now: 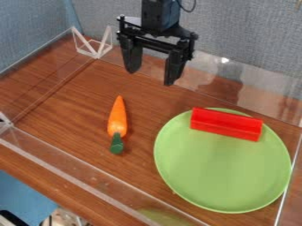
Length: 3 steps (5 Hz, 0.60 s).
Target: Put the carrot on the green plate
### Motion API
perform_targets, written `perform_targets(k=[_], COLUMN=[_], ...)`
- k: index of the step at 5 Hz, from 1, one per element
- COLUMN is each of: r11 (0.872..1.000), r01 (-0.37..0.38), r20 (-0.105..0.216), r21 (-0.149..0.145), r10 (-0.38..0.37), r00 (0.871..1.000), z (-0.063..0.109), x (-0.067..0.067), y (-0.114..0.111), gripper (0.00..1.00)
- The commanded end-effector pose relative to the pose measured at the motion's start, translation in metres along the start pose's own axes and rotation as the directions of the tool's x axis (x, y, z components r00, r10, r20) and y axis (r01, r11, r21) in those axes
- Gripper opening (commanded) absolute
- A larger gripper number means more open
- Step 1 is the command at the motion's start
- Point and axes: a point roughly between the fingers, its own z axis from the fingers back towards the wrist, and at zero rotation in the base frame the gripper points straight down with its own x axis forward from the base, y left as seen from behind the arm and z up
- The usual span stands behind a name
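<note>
An orange carrot (117,121) with a dark green stem end lies on the wooden table, stem toward the front edge. To its right sits the large light-green plate (224,172), with a red rectangular block (227,124) resting on its far rim. My gripper (156,69) hangs above the table behind both, pointing down. Its two black fingers stand wide apart and nothing is between them. It is well clear of the carrot, up and to the right of it.
A small white wire stand (90,41) sits at the back left. Clear low walls (242,72) run around the table at the back and front edges.
</note>
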Motion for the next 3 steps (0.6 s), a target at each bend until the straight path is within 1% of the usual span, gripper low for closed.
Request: perform_targets(k=[1,2,3], r11=[0.998,0.995,0.991], r01=[-0.063,-0.104,-0.136], r20=[0.006,0.015,0.033], r21=[0.002,-0.003,-0.017], r10=[0.063,0.104,0.137], r00=[0.998,0.995,0.990], z=[-0.015,-0.037,-0.050], x=[-0.013,-0.027,-0.031], y=[0.012,0.019,0.029], gripper=[1.00,1.00,1.00])
